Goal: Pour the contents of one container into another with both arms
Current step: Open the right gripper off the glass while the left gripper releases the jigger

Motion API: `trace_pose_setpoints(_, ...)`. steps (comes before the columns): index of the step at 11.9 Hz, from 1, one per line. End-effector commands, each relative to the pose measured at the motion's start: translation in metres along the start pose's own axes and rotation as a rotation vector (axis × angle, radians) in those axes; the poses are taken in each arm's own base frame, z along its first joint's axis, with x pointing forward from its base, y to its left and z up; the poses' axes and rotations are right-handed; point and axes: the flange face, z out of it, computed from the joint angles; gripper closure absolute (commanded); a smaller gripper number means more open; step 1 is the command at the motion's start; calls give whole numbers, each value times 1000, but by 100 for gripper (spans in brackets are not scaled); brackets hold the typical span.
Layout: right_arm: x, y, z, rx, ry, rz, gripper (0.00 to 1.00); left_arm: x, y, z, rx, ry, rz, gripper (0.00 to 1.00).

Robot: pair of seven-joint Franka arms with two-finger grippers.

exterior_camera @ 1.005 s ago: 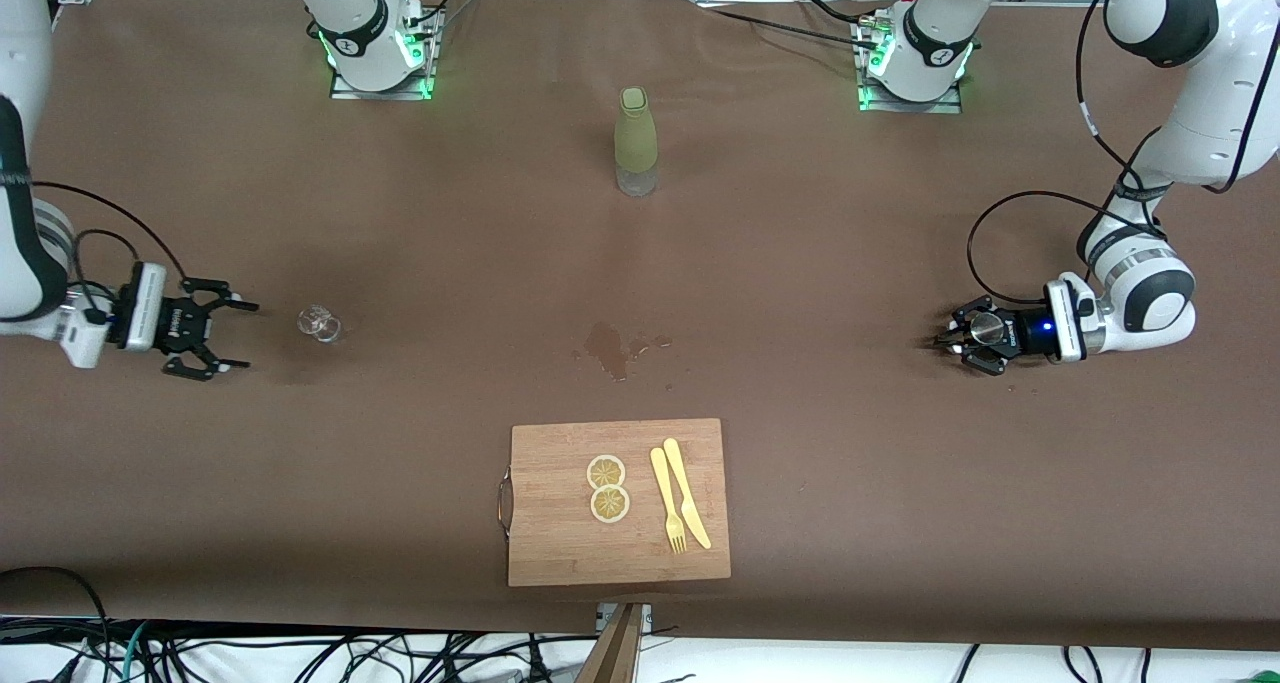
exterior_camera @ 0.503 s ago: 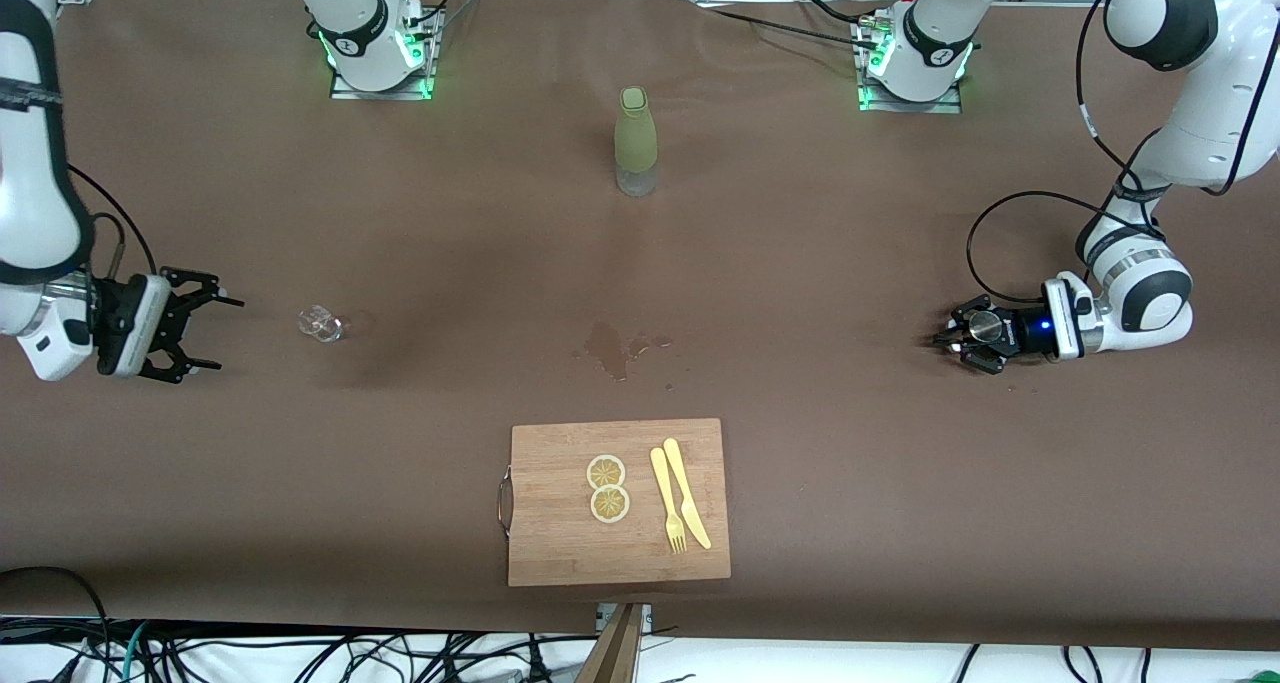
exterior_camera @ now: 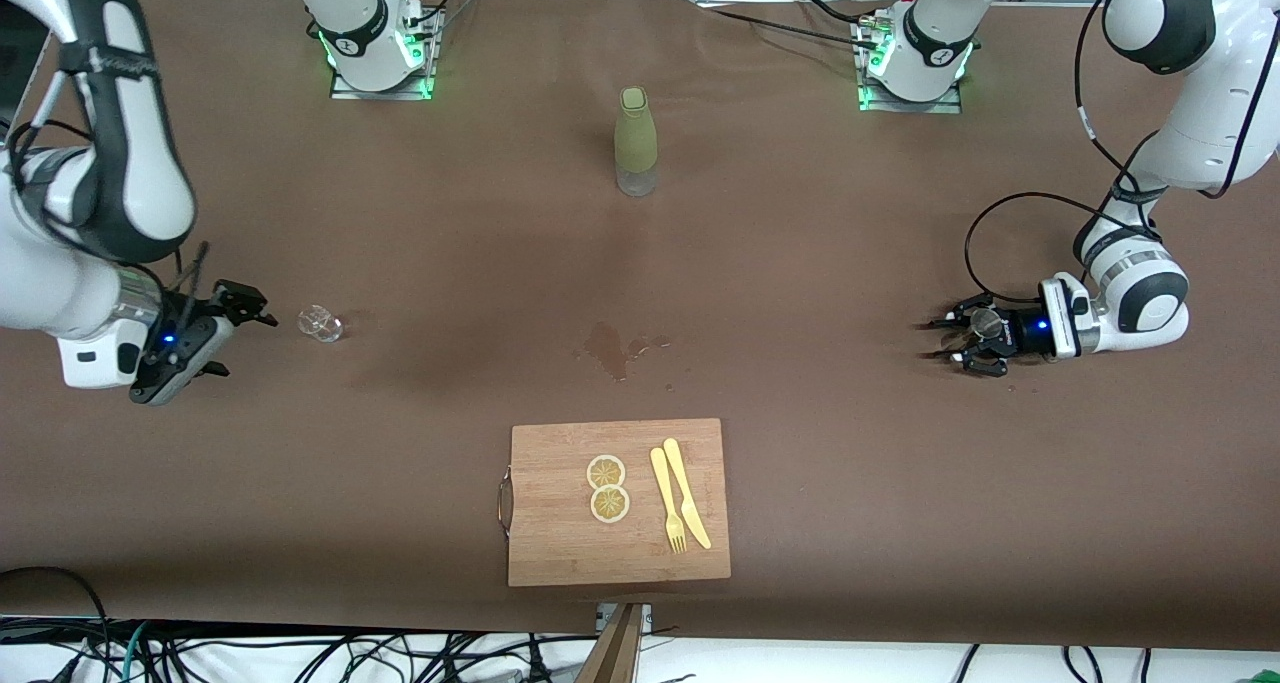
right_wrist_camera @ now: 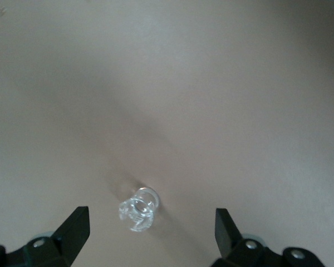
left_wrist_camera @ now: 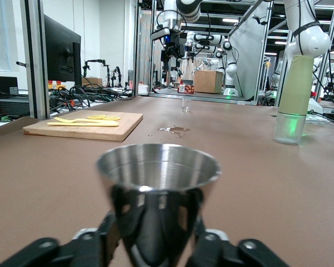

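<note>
A small steel jigger, cone-shaped with its wide mouth up, stood upright on the brown surface toward the left arm's end, free between the opened jaws of the left gripper. A tiny clear glass stood toward the right arm's end, well apart from the jigger, with the right gripper spread wide just beside it.
</note>
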Motion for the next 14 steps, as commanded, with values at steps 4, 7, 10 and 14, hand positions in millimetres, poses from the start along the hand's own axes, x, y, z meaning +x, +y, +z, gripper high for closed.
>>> trace_pose_setpoints(4, 15, -54, -45, -81, -34, 339, 0, 0, -2, -12, -36, -22, 41, 0)
trace_pose_setpoints(7, 22, -84, -74, -119, -97, 476, 0, 6, -7, -38, -42, -60, 56, 0)
trace_pose_setpoints(10, 19, -89, -121, -110, -139, 520, 0, 10, -11, -56, -32, -75, 65, 0)
trace_pose_setpoints(14, -19, -71, -179, -127, -113, 605, 0, 20, -14, -93, -41, -125, 59, 0)
